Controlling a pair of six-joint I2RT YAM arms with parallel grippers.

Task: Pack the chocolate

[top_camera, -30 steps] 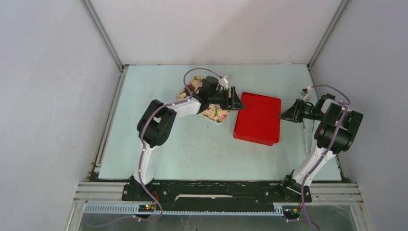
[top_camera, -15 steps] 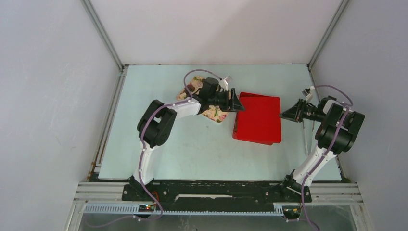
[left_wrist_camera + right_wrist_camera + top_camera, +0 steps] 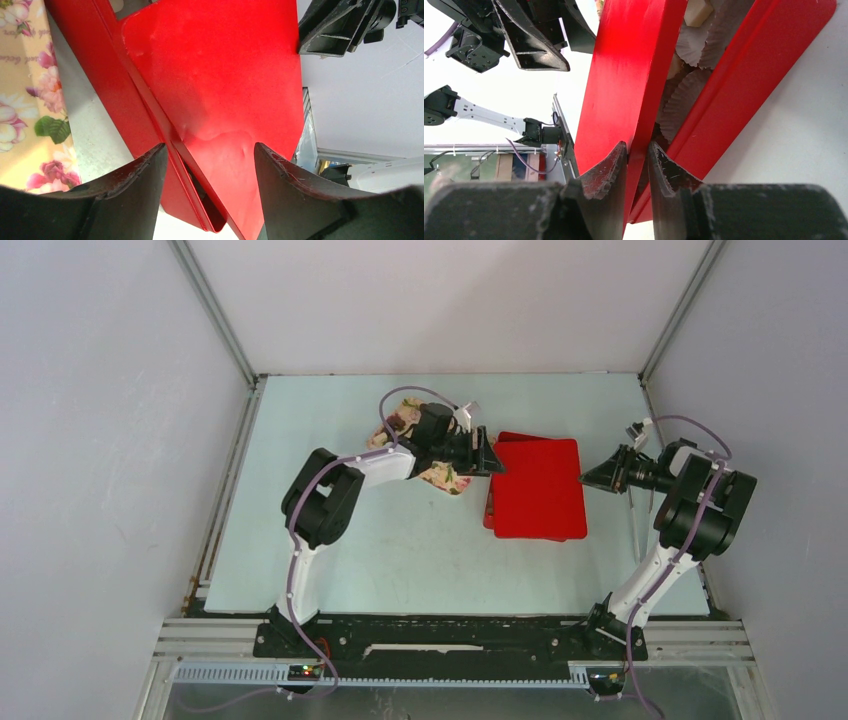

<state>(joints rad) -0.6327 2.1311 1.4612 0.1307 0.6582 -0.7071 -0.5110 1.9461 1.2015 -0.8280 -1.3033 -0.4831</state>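
A red box (image 3: 489, 512) sits on the pale table (image 3: 400, 550), right of centre, with its red lid (image 3: 540, 490) raised off it and tilted. The right gripper (image 3: 638, 167) reaches in from the right. Its fingers (image 3: 606, 172) are almost together, pinching the lid's right edge, and only a narrow gap shows between them.

The left gripper (image 3: 209, 150) is at the lid's left edge with its fingers (image 3: 132, 192) spread wide. The lid's edge and the box's rim lie in the space between them. I cannot tell whether either finger touches the lid, and this gripper has hold of nothing.

Through the gap under the lid, the right wrist view shows crinkled grey-brown paper cups (image 3: 691, 87) lined up inside the box. One pale cream piece of chocolate (image 3: 698, 12) sits among the cups at the far end. Another pale piece is partly hidden by the lid.

A yellow tray (image 3: 22, 95) printed with pink flowers lies on the table just left of the box, partly under the left arm.
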